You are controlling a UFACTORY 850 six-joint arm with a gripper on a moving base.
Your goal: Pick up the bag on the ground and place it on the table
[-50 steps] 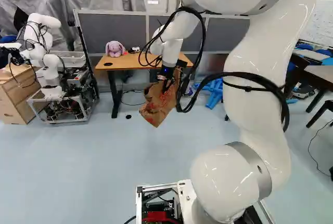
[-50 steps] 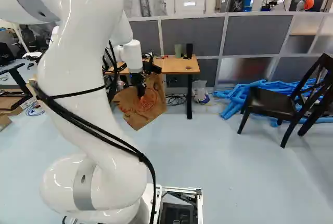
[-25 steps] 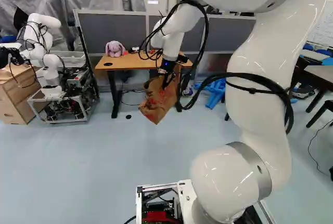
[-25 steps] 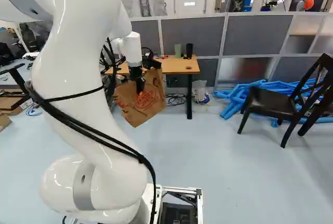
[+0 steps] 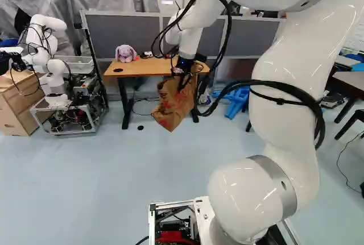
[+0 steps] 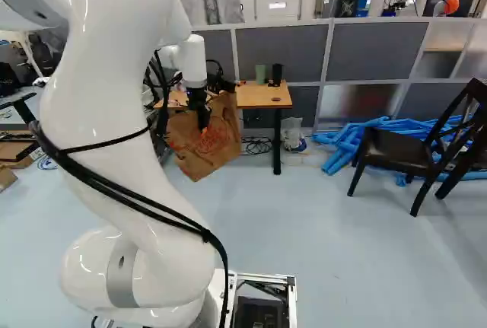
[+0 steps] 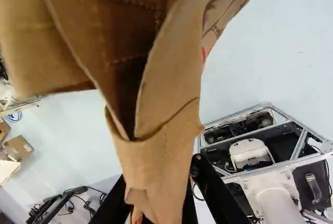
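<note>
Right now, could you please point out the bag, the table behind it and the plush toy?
Bag [image 6: 204, 151]: right base view, lower part of its printed side.
Table [image 5: 142, 70]: left base view, bare part of its top.
Plush toy [image 5: 125, 57]: left base view, middle of its body.

Both base views are bright and evenly lit. Small white streaks of glare mark the glossy arm [image 5: 284, 131] at the right of the left base view, and a soft sheen lies on the metal panel [image 6: 350, 104], right of centre in the right base view. In the wrist view, the floor [image 7: 270, 52] at upper right looks nearly washed out; the paper bag [image 7: 171, 94] has deep shadow in its folds and blurs at upper left.
</note>
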